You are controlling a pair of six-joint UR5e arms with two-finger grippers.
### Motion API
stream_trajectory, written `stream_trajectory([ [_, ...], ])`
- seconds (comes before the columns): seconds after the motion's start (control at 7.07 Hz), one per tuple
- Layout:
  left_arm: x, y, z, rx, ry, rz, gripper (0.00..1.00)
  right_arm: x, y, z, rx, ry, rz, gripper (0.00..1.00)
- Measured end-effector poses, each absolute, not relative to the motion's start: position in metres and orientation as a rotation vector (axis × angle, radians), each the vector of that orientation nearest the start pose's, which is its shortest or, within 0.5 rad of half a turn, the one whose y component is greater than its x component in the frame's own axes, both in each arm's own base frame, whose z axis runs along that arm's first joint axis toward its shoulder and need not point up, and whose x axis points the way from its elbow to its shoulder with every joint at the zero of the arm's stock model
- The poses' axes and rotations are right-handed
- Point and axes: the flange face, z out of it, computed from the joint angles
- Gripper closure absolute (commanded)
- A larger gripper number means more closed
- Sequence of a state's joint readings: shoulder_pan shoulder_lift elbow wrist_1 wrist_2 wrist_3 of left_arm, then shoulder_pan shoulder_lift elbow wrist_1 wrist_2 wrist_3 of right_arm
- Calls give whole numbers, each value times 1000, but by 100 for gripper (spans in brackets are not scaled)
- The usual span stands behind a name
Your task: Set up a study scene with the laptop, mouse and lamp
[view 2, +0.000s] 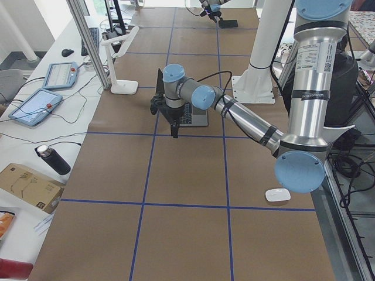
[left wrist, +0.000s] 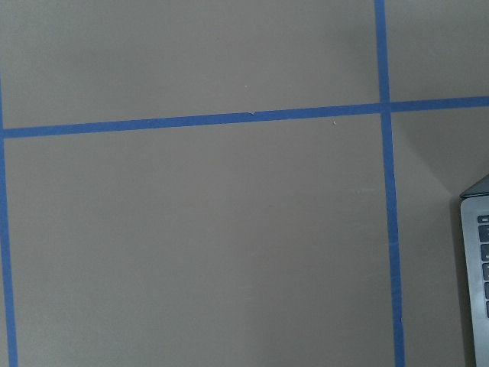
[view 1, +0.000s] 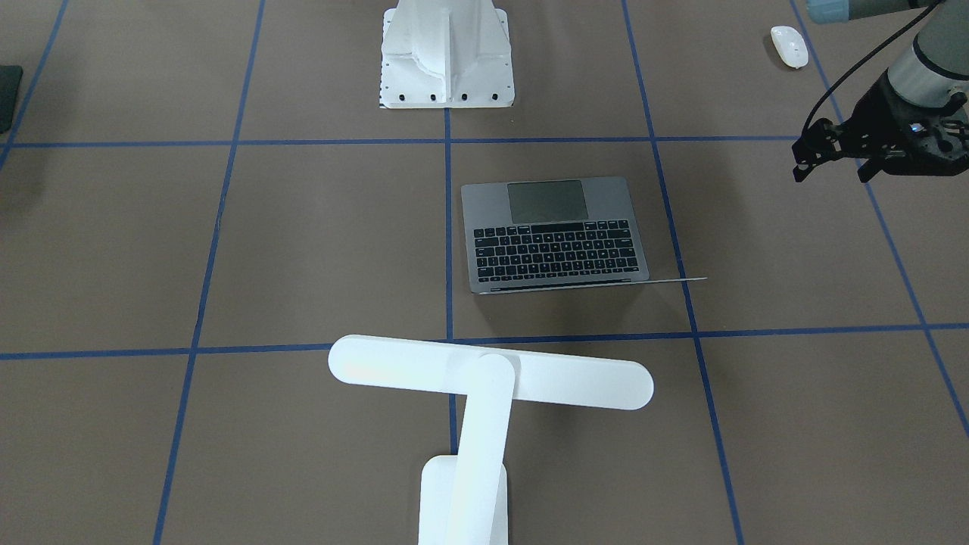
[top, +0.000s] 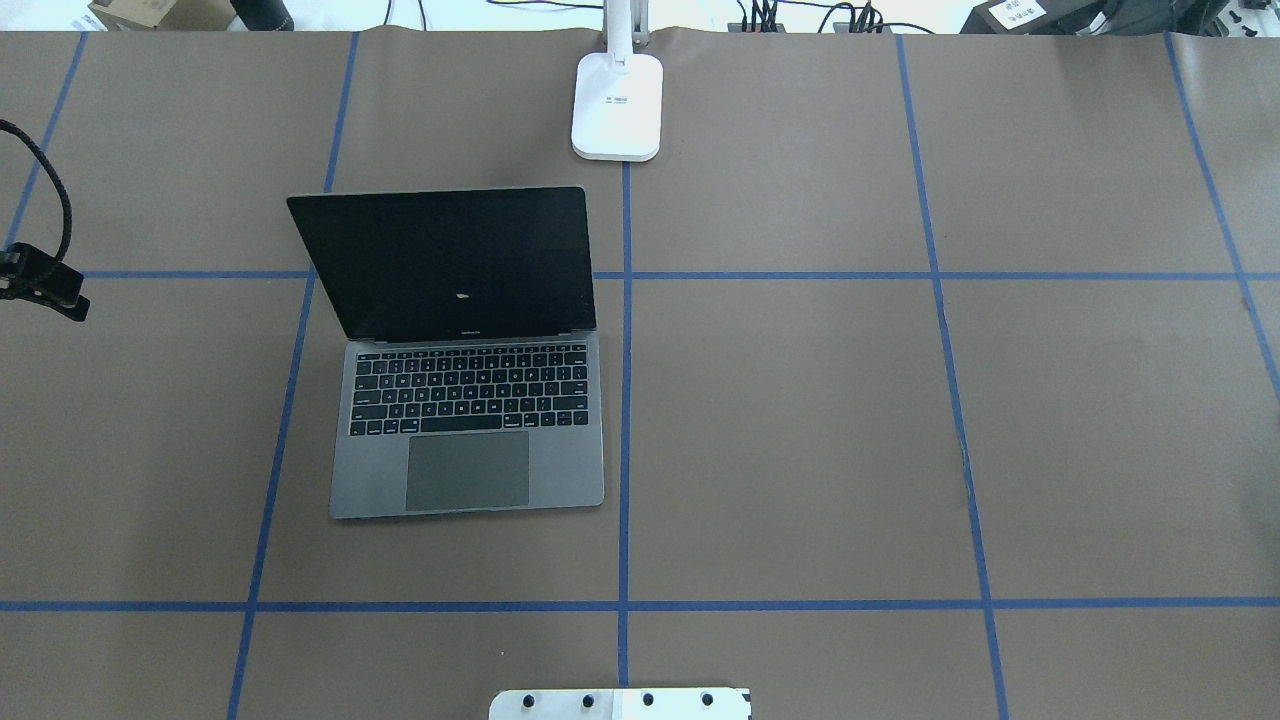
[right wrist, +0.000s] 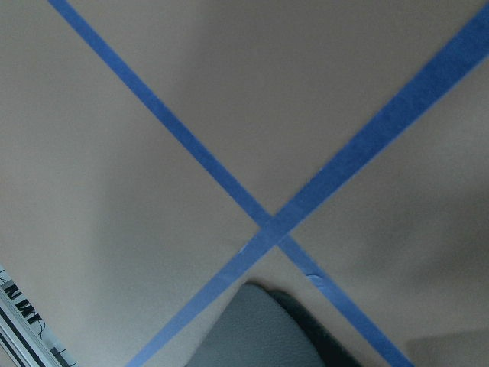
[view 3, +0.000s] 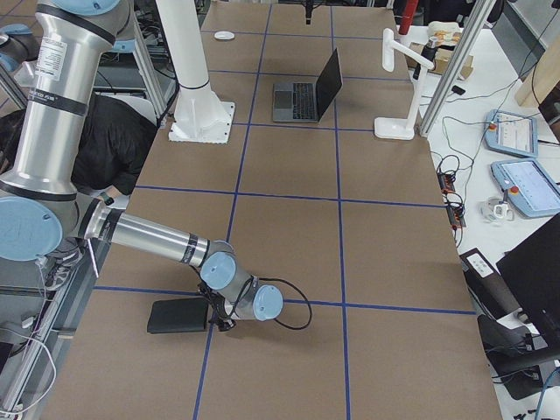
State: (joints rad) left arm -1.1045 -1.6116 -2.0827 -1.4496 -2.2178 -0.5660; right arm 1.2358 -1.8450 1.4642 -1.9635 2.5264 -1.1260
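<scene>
On the brown table, gridded with blue tape, the laptop sits open on the robot's left of the centre line. Its screen is dark and raised, with the trackpad edge toward the robot. The lamp stands at the far edge, base on the centre line just beyond the laptop, and its bar head crosses the arm in a T above the table. The mouse lies far out on the robot's left, near the robot's edge, well apart from the laptop. The left gripper hangs over bare table to the left of the laptop, fingers spread, with nothing between them. Its wrist camera catches only a corner of the laptop at the frame edge. The right gripper sits low at the end of a black mat far on the robot's right. It shows only from the side, so I cannot tell whether its fingers are apart or together. A white pedestal stands at the robot's edge.
</scene>
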Motion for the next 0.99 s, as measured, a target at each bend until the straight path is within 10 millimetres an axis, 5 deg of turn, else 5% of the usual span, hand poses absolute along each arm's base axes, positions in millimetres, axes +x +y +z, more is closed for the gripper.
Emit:
stream_trajectory([
  [0.14,148,-457,412,47,758,44,0,-43,-280,830,-324,-1151,-922,14],
  [0.28,148,-457,412,47,758,44,0,-42,-278,832,-330,-1152,-919,15],
  [0.57,148,-457,411,49,760,46,0,-41,-275,836,-340,-1154,-912,43],
  [0.71,148,-457,411,50,761,46,0,-40,-274,836,-342,-1154,-911,71],
  [0.99,148,-457,411,50,761,45,0,-40,-272,837,-345,-1155,-912,94],
])
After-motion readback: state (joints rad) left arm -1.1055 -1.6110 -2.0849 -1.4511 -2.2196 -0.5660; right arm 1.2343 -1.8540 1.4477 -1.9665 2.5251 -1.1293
